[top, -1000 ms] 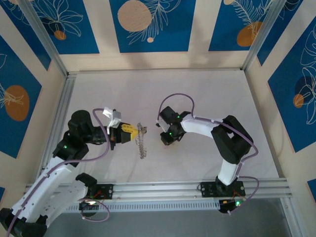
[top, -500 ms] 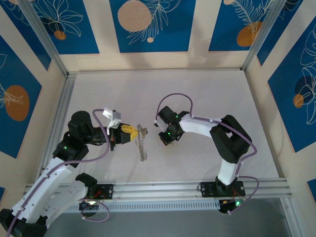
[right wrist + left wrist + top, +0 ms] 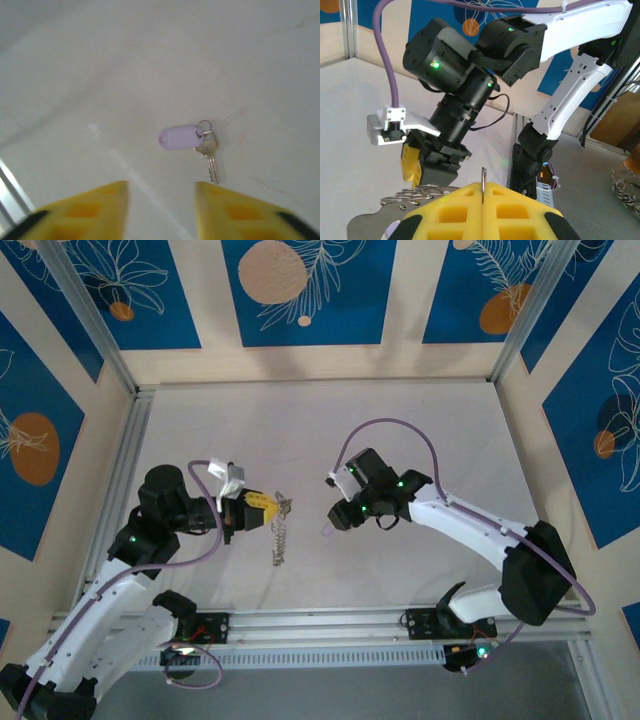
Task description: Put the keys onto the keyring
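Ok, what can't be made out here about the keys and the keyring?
- Left wrist: the left gripper, shut, hides most of the keyring; the bottom edge cuts off more.
- Top external: the lilac-tagged key is a speck; its blade is too small to see.
- Right wrist: the key's teeth are blurred; whether a second key lies under it is unclear.

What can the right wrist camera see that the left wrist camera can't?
Right wrist view: a lilac tag joined to a key, lying on the table beyond the open right gripper. Left wrist view: the left gripper shut on the keyring, and the right arm facing it. Both: yellow fingers at the bottom edge and the pale table.
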Motion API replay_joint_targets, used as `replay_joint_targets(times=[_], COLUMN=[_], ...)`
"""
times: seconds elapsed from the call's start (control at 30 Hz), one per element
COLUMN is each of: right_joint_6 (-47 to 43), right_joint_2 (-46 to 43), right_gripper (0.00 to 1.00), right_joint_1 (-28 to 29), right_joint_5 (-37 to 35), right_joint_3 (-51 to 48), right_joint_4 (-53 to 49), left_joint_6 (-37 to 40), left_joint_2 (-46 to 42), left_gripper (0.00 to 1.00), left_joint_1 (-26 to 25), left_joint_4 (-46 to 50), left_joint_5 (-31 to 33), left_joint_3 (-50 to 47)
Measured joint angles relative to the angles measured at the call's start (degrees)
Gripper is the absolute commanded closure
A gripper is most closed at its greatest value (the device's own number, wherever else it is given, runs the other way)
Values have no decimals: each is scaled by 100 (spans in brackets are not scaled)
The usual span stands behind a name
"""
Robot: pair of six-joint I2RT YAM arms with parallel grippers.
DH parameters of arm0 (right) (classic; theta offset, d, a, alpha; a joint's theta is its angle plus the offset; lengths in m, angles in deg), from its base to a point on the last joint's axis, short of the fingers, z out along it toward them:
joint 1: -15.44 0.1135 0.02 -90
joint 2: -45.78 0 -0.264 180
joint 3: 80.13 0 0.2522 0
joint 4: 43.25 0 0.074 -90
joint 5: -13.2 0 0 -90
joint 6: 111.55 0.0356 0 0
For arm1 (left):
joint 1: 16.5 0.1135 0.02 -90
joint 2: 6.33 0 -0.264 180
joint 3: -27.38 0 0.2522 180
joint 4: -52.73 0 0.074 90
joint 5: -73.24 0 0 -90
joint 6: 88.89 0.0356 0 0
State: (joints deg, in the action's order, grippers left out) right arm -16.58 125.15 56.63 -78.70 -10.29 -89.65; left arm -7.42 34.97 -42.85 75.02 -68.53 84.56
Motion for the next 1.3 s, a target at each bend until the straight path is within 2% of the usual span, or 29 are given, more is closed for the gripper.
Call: replay_joint_targets(times=[0.17, 0.33, 0.6, 1.13, 1.3], right_joint_6=[111, 127, 125, 101, 85], right_joint_2=[1038, 1919, 2282, 2586, 2597], right_gripper=[38, 53, 65, 68, 76], right_joint_1=[85, 199, 275, 424, 424], right_joint_5=[-199, -509, -820, -1019, -1082], right_joint_3=[79, 487, 909, 968, 981], right_joint_4=[87, 122, 144, 2, 4], left_joint_6=[0, 0, -2, -39, -59], left_joint_2=[-92, -234, -251, -247, -247], left_gripper=[100, 100, 100, 100, 100], left_joint_1=[7, 24, 151, 280, 293], left_joint_4=[2, 7, 7, 2, 0], left_joint_5=[105, 129, 120, 74, 70], left_joint_3=[-4, -46, -66, -94, -96])
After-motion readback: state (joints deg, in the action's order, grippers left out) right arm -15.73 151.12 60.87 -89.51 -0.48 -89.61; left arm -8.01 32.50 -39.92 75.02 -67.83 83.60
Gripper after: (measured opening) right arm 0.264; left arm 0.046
